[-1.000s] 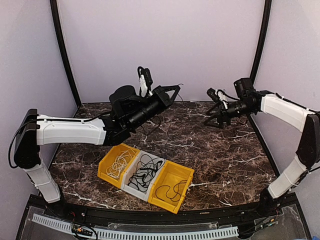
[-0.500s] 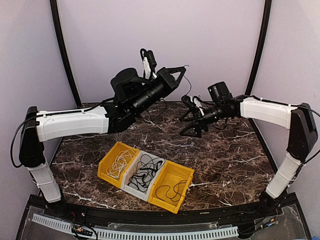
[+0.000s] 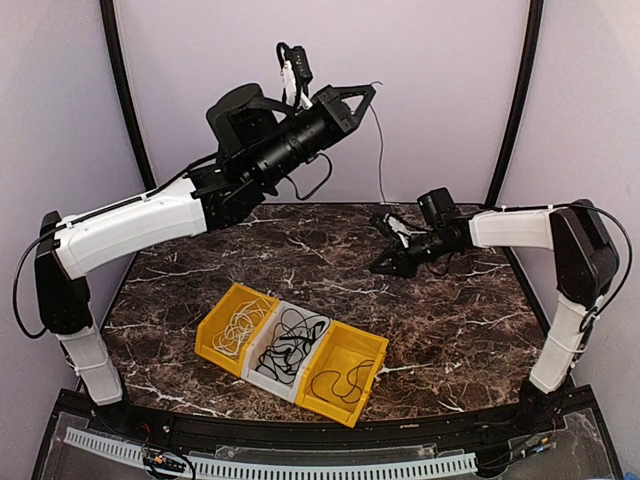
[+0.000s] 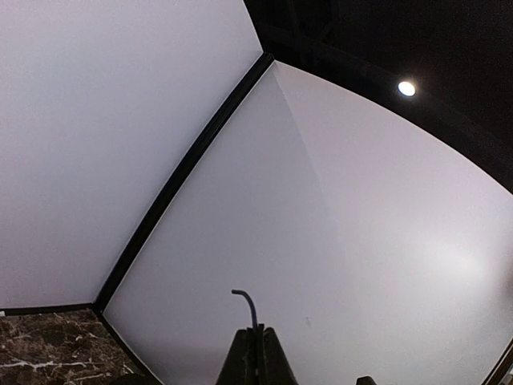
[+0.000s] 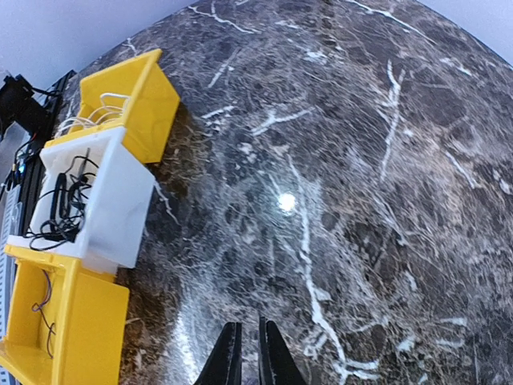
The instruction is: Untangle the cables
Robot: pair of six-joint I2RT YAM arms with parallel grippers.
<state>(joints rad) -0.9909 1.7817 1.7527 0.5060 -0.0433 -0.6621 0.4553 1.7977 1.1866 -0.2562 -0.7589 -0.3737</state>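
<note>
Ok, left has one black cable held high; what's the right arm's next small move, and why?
Probably bring the right gripper up to the black cable hanging from the shut left gripper; the right wrist view shows no cable between its fingers.

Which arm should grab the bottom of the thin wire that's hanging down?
Right. The right gripper sits low by the table, close under the hanging black cable. The left gripper is raised high and is shut on the cable's top end.
</note>
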